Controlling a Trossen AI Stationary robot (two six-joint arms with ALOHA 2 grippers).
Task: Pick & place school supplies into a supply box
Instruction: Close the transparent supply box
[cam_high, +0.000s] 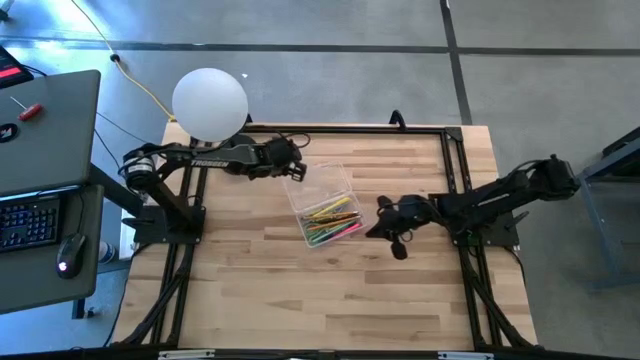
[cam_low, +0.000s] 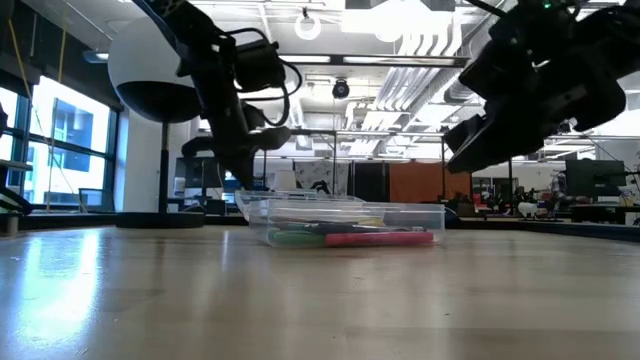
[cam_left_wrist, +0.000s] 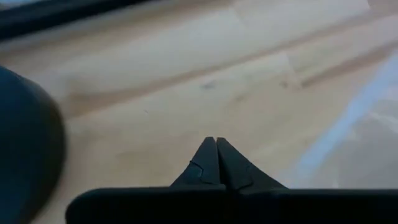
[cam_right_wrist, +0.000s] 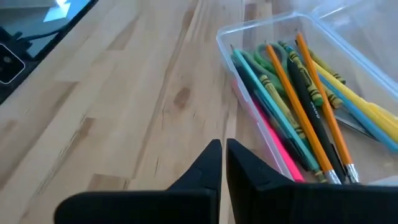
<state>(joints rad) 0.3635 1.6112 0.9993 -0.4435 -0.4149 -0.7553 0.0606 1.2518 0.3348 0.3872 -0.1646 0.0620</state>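
Both grippers are clenched on nothing: the right gripper (cam_right_wrist: 222, 163) hangs just beside the small clear plastic supply box (cam_high: 325, 205), the left gripper (cam_high: 292, 170) near its open hinged lid (cam_high: 322, 180). I think a careless sweep could knock this light, smooth case and make it slide on the pale wooden table (cam_high: 300, 300). Inside lie thin orange pencils (cam_right_wrist: 308, 109), a pink pen (cam_right_wrist: 273, 146) and green-handled scissors (cam_right_wrist: 268, 56), all loose and easily spilled.

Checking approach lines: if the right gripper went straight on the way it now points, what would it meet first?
Probably bare table: the shut, empty right gripper points along the wood just beside the supply box, not into it. Depth is unclear.
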